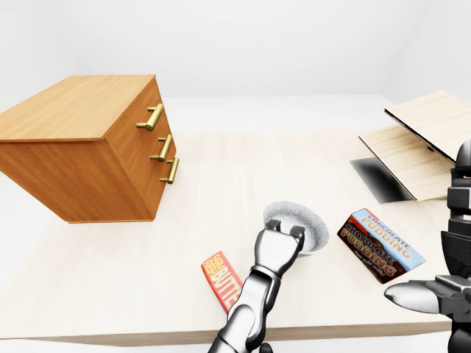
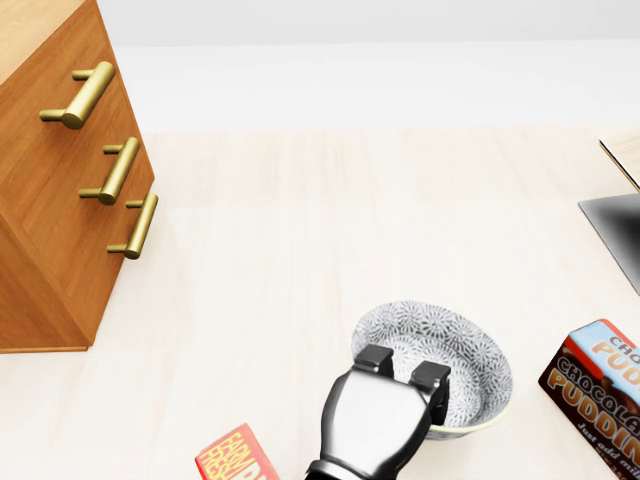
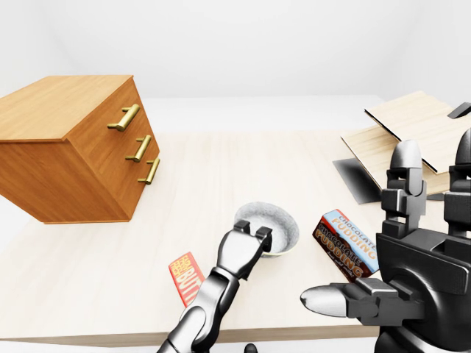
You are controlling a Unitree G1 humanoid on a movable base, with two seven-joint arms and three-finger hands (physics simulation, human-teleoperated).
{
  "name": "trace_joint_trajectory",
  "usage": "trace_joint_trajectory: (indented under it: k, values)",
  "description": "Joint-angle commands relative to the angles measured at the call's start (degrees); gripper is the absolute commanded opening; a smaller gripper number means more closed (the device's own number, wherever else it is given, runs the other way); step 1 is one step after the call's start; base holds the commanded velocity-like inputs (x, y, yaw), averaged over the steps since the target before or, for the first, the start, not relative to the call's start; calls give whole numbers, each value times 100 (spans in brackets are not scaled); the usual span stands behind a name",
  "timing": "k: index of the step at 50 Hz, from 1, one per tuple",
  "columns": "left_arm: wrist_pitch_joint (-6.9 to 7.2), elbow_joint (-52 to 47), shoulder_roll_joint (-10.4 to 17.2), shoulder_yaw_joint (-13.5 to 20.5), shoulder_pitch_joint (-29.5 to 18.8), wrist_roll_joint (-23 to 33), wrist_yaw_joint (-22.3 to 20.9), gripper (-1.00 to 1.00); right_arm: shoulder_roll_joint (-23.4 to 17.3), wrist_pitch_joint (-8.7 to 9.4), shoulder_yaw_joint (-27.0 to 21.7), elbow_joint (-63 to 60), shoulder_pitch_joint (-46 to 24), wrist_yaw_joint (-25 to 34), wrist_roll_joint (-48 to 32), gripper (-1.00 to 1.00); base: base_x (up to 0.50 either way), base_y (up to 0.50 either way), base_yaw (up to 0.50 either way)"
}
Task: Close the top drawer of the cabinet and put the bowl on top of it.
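The wooden cabinet point(image 1: 81, 147) stands at the left of the table, and its three brass-handled drawer fronts look flush, the top handle point(image 2: 78, 96) uppermost. A grey patterned bowl point(image 2: 440, 340) sits low in the head view, right of centre. My left hand point(image 2: 402, 368) reaches in from the bottom edge. Its fingers point(image 2: 372, 360) are curled over the bowl's near rim and closed on it. My right hand point(image 3: 397, 220) is raised at the right of the right-eye view, well away from the bowl, with fingers spread and nothing in it.
A chocolate pudding box point(image 1: 380, 243) lies right of the bowl and a red pack of butter lies to its left, by my forearm. Flat wooden panels point(image 1: 419, 140) and a dark sheet point(image 1: 375, 180) occupy the far right. The table's near edge point(image 1: 147, 340) runs along the bottom.
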Motion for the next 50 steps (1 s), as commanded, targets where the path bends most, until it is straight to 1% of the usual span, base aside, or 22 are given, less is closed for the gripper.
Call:
trace_joint_trajectory:
  k: [1,9,14,15,18,19,25,28,33,38,45,48,49,50]
  values:
    - [0,41,0,-42,40,36,147,-100,-36,0,31,0,40,-48,41,100,0,0,0]
    - [0,-91,23,-69,68,35,92,-100,-20,0,68,0,63,-29,8,100,0,0,0]
    - [0,-329,27,-20,51,-48,35,-100,-5,0,84,0,60,-13,-16,100,0,0,0]
    - [0,-487,45,-37,61,-30,-82,-100,-1,0,95,0,62,-10,-30,100,0,0,0]
    - [0,-676,69,-1,19,-39,-203,-100,8,0,110,0,59,-2,-48,100,0,0,0]
    - [0,-837,75,35,-10,-52,-311,-100,13,0,128,0,74,8,-58,100,0,0,0]
    - [0,-1168,83,149,-112,-18,-593,-100,22,0,176,0,84,12,-98,100,0,0,0]
    - [0,-1386,73,224,-181,-11,-839,-100,40,0,172,0,62,25,-121,100,0,0,0]
    - [0,-1566,64,315,-256,17,-993,-100,48,0,159,0,47,36,-121,100,0,0,0]
    - [0,-1693,51,330,-276,76,-1092,-100,41,0,177,0,71,36,-122,100,0,0,0]
    - [0,-2047,13,465,-433,144,-1447,-100,116,0,193,0,43,112,-216,100,0,0,0]
    - [0,-2049,6,473,-431,151,-1451,-100,124,0,189,0,39,121,-221,100,0,0,0]
    - [0,-2253,-17,546,-533,174,-1644,-100,125,0,195,0,33,120,-232,100,0,0,0]
    - [0,-2287,-16,570,-556,191,-1684,-100,125,0,198,0,34,120,-233,100,0,0,0]
